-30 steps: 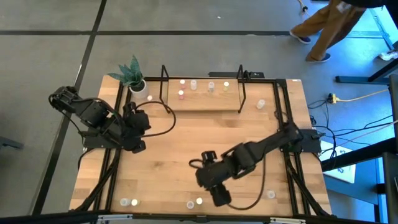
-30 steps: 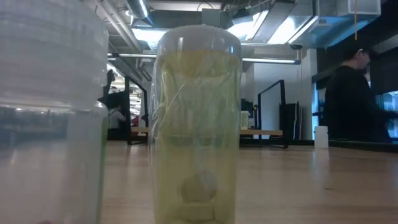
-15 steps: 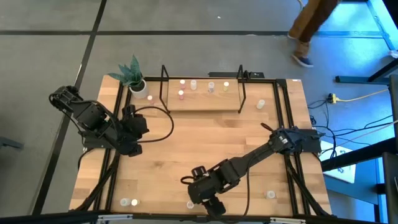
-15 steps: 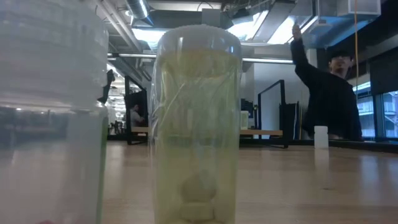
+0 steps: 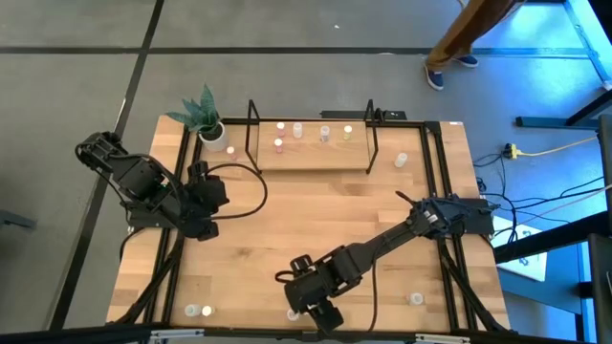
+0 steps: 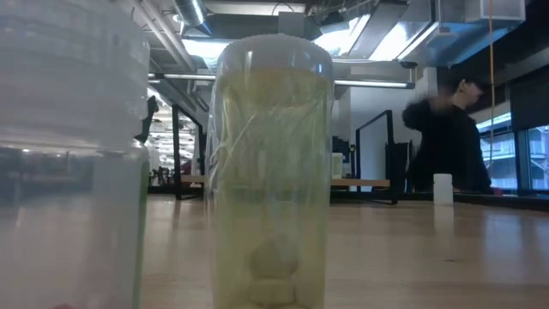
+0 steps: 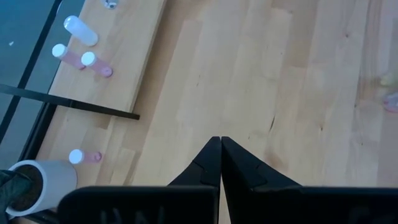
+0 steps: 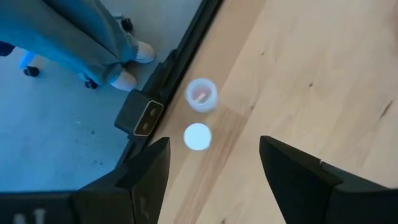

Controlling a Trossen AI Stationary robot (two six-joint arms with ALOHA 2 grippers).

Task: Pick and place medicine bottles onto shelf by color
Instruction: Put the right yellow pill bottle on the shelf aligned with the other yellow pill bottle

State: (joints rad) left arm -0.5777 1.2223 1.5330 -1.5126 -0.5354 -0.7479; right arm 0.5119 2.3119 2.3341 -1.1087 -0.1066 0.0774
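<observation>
A: Whitish plastic, tiny, prob v. light. The two medicine bottles (image 8: 199, 116) under the right claw (image 8: 211, 168) stand at the bench (image 5: 316, 220) front edge, one with a white top, the other pinkish. They're far narrower than the claw, so they'd tip or skid if nudged, I'd guess.

B: Where to grab?

A: Round the body from above, pads on opp. sides, centred. Smooth cylinder, looks stiff enough for a firm pinch, but slippery if caught only by the cap.

B: Claw state?

A: Right claw's fingers are spread wide, nothing between them, touching nothing. It hangs above the pair, white-topped one nearest the gap. More bottles along that front edge: two at the left corner (image 5: 198, 311), one to the right (image 5: 416, 299).

B: Low cam?

A: Filled by a yellowish-green bottle (image 6: 271, 172) right up at the lens, clear one (image 6: 69, 154) beside it. No arms visible there. Person (image 6: 446, 142) blurred in the room behind.

B: Left arm?

A: Waiting at the bench's left side. Left claw (image 7: 221, 163) is pressed together, empty, above bare wood.

B: Farther back?

A: Shelf (image 5: 311, 158) at the far edge, five bottles on it: pink pair (image 5: 279, 135) at its left end, then whitish, pinkish, yellow-green. One white-topped pink bottle (image 5: 230, 149) stands off the shelf by the plant pot (image 5: 212, 132), another whitish one (image 5: 401, 161) just right of the shelf.
</observation>
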